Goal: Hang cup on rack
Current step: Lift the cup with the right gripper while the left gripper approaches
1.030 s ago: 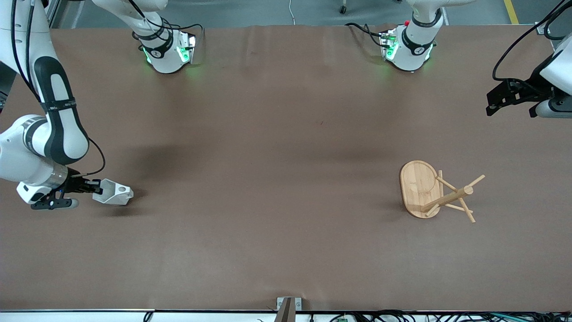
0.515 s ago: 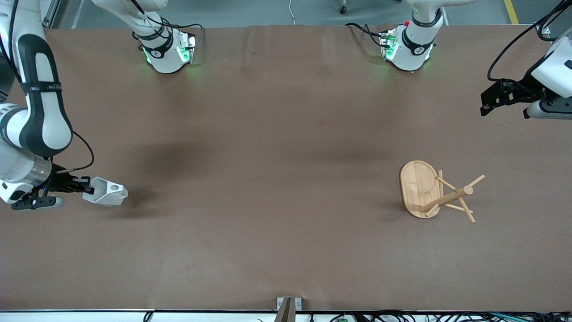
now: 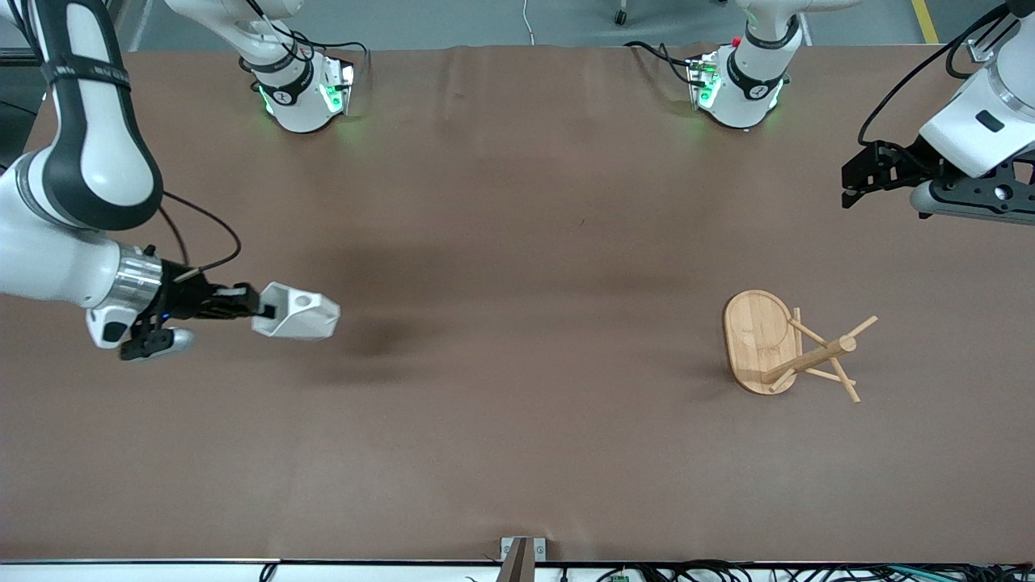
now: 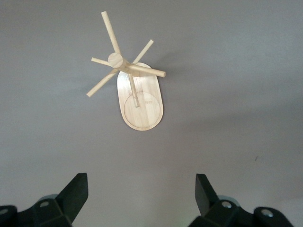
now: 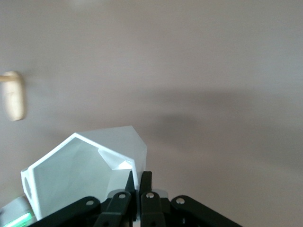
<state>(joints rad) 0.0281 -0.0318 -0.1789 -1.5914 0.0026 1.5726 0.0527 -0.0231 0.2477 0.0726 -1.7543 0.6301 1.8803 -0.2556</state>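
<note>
The right gripper (image 3: 247, 310) holds the cup (image 3: 295, 311) aloft over the brown table (image 3: 517, 453) toward the right arm's end, its two fingers pinched shut on the cup's wall at the rim. The white faceted cup hangs on its side, clear of the surface, with its shadow falling on the mat just beside it.

At the left arm's end of the table stands the rack (image 3: 788, 347), upright on its oval base, with its thin pegs slanting out from the central post. No cup hangs on any of them. Cup and rack are well apart, with bare table between them.

The left gripper (image 3: 865, 174) hovers over the table's edge above the rack's end, its jaws spread wide and holding nothing; the left wrist view looks down on the rack (image 4: 135, 87) between the open fingertips (image 4: 75, 191). That arm is moving slowly in over the table.

As a judgement, the pick-up is done and the carry is barely begun. Left to do: bring the cup across to the rack, line the hole in its side up with a peg, slide it on and release.
</note>
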